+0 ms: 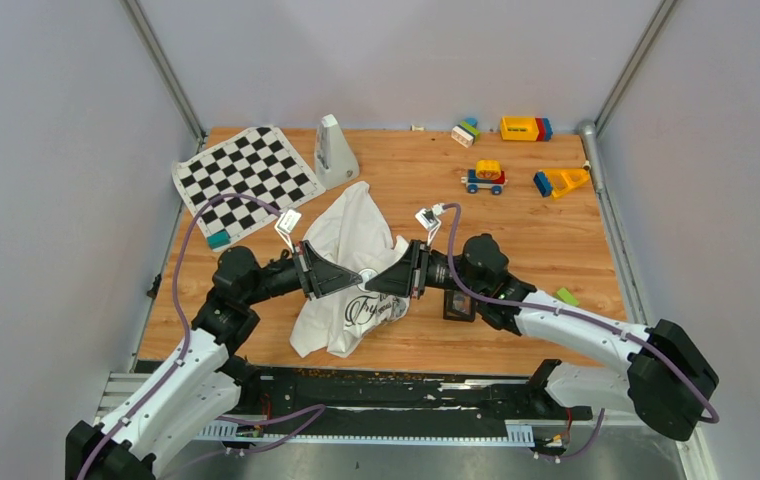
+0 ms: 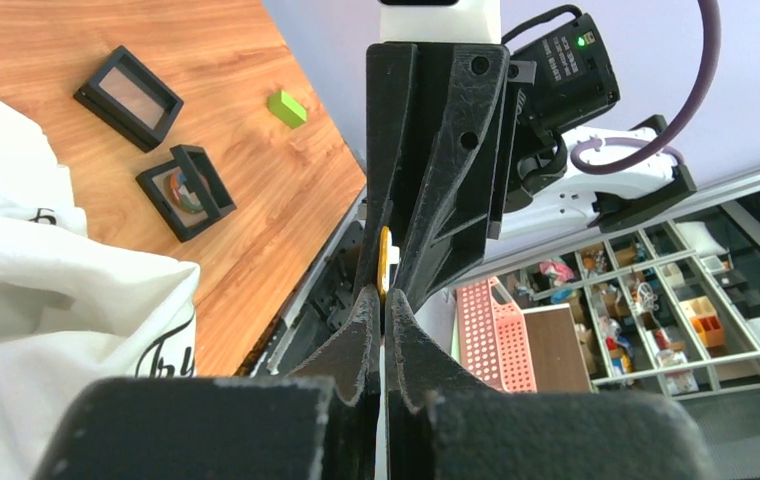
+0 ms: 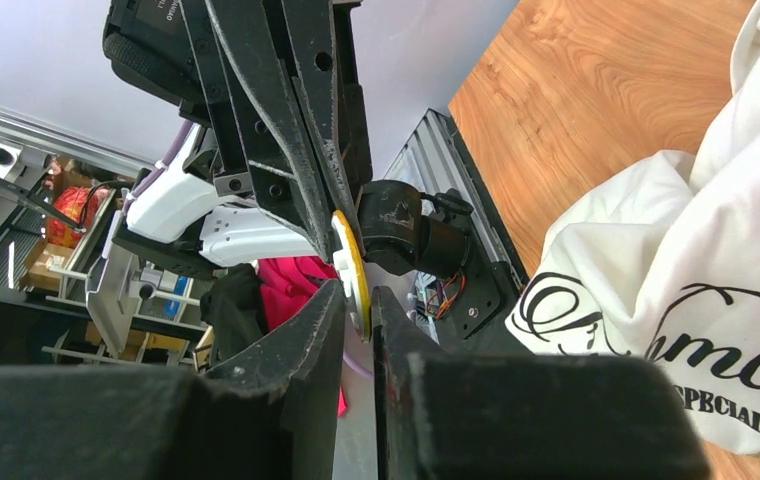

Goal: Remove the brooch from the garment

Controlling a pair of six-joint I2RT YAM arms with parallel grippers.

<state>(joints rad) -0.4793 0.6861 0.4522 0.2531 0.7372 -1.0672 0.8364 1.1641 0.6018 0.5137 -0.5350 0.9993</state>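
Right wrist view: the right gripper (image 3: 359,300) has its fingers drawn nearly together, with the lower rim of the brooch (image 3: 353,262) pinched between them. The gold disc stands edge-on, raised off the worktop (image 3: 596,90). The left gripper (image 2: 383,305) meets it tip to tip from the opposite side, fingers pressed fully together at the brooch's other rim. I cannot tell whether they nip the rim, the clasp or nothing. The garment (image 3: 676,250) lies bunched just beside and below this junction. Whether the pin passes through the cloth is hidden.

Hazards, in my judgement:
1. Slip. The hold is on a thin rim, so any twist may flip the disc out and drop it into the folds.
2. Drag. If the pin is fastened, pulling away lifts the whole shirt or tears it.
3. Collision. The fingertips of both arms touch, or almost touch, so I would move one arm at a time.

Clearance: bare wood lies on the right arm's side, apart from the black frames (image 2: 188,192), a green block (image 2: 287,108) and some toys toward the back. The worktop's near edge is close, so I would retreat toward the far side.
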